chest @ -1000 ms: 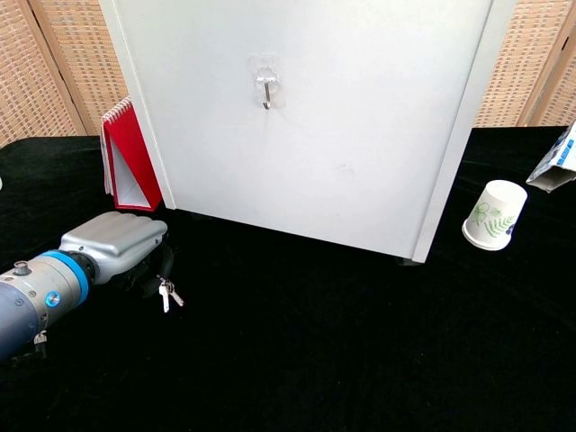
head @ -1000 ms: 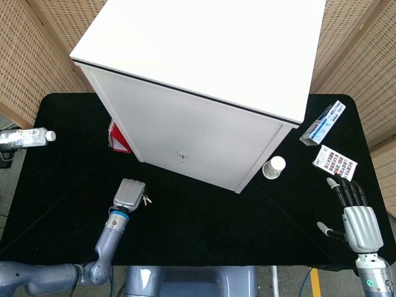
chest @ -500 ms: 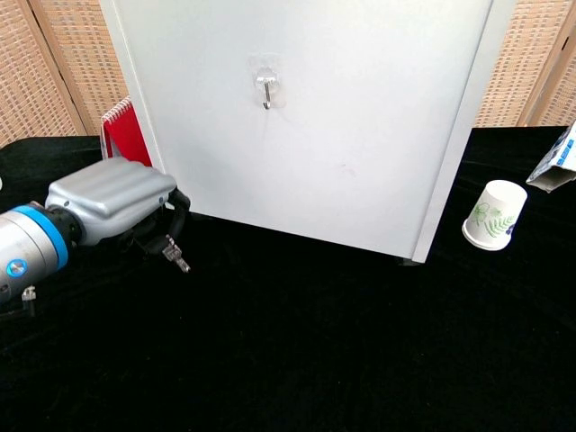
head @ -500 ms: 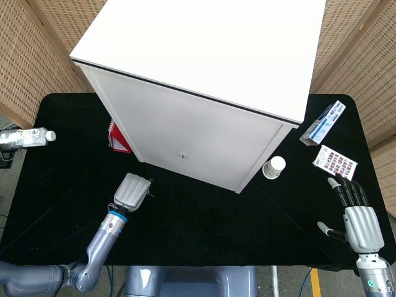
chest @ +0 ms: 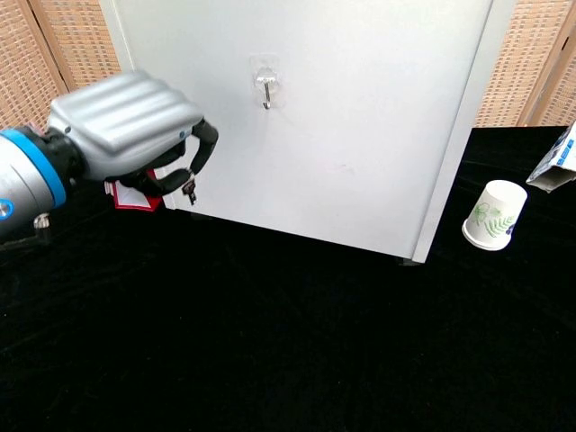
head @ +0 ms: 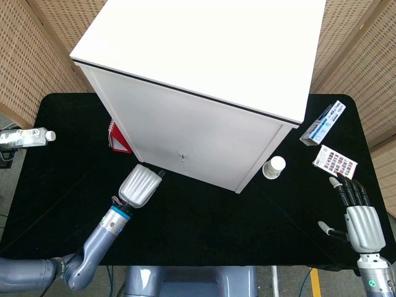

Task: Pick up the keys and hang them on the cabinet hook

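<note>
The left robot hand (chest: 126, 135), smooth grey metal shell, had its fingers curled around the small bunch of silvery metal keys (chest: 189, 190), which dangled just under its fingertips, clear of the black cloth tabletop (chest: 297, 360). The little metal hook (chest: 265, 91) on the tall white cabinet (chest: 360, 135) front sat up and to the right of the keys, fairly near. I couldn't really make out the key ring itself. The right robot hand (head: 360, 219) rested spread and empty, well away, beside a white card with small coloured squares.
</note>
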Available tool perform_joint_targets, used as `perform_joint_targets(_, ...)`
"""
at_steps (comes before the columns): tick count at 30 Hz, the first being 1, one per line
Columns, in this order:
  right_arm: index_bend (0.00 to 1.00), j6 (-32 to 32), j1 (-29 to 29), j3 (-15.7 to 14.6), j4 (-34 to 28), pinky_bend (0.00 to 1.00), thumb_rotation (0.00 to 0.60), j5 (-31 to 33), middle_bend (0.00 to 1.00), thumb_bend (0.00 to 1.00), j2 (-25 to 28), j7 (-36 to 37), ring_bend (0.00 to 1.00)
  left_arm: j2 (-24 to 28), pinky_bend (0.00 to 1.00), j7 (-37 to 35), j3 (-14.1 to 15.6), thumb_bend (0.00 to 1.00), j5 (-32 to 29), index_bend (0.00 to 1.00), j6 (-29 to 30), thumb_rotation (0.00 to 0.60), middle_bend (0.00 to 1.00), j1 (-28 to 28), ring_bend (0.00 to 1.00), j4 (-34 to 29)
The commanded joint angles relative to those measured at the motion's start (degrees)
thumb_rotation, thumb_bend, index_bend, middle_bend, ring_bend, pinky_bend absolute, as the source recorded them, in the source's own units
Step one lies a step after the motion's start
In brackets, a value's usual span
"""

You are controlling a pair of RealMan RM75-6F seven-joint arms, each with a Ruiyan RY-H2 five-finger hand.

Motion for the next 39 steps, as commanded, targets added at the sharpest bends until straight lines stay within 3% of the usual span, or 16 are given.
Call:
perform_joint_targets(1, 0.0, 0.0, 0.0, 0.0, 0.0, 0.0, 0.6, 0.0, 0.0, 0.13, 0.0, 0.1, 0.0, 0.4, 0.85, 0.6, -0.6, 0.48, 1.3, 0.56, 0.0, 0.6, 0.9, -0.8, 0.94, -0.1)
perform_joint_targets(30, 0.0, -1.2, 0.4, 0.6, 0.4, 0.0, 0.6, 1.5, 0.0, 0.13, 0.8, 2.7, 0.0, -2.2, 0.85, 4.8, -6.3, 0.48, 2.8, 0.56, -0.6, 0.6, 0.9, -5.3, 0.94, 0.1)
perform_joint_targets(39, 0.0, -1.5, 0.5, 0.6, 0.5, 0.0, 0.6, 1.6, 0.0, 0.13, 0.8, 3.1, 0.0, -3.7, 0.85, 5.0, -6.8, 0.47, 2.4, 0.56, -0.6, 0.6, 0.9, -6.2, 0.94, 2.0)
